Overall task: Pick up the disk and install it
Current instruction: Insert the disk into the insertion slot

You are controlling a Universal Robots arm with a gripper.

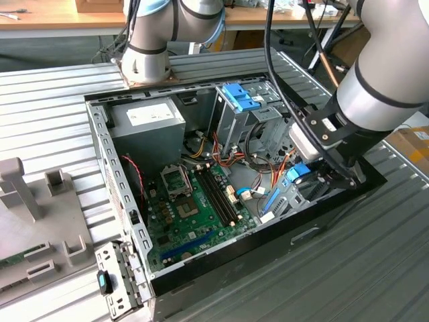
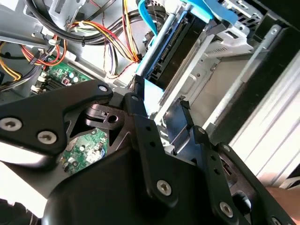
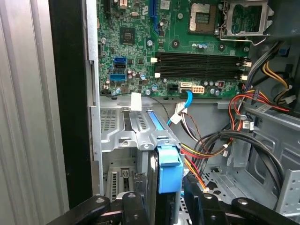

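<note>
The gripper (image 3: 165, 194) is part open around the disk (image 3: 168, 171). In both wrist views its black fingers (image 2: 145, 136) are standing one beside each flat face, and the drive body is not filling the gap between them. The disk is sitting on edge between the fingers, with its blue carrier rail (image 2: 152, 61) running along the narrow side. It is sitting inside the open computer case (image 1: 100, 154), in the corner at the exterior view's right. There it is positioned in the perforated metal drive bay (image 3: 126, 133).

Assessment of the load: the disk is judged rigid and fairly dense for its size. Its smooth metal faces could be slipping under a light pinch. It is likely sensitive to knocks, and the plastic rail is likely to flex. A hold on the broad faces, clear of the rail, is therefore the sound one.

An orange, red and yellow cable bundle (image 3: 197, 157) is lying just beside the bay, and the motherboard (image 3: 140, 47) is lying beyond it.

The arm (image 1: 382, 80) is leaning in from the exterior view's upper right. Its wrist is bending down over the case's black front edge, and the gripper is pointing into the interior.
</note>
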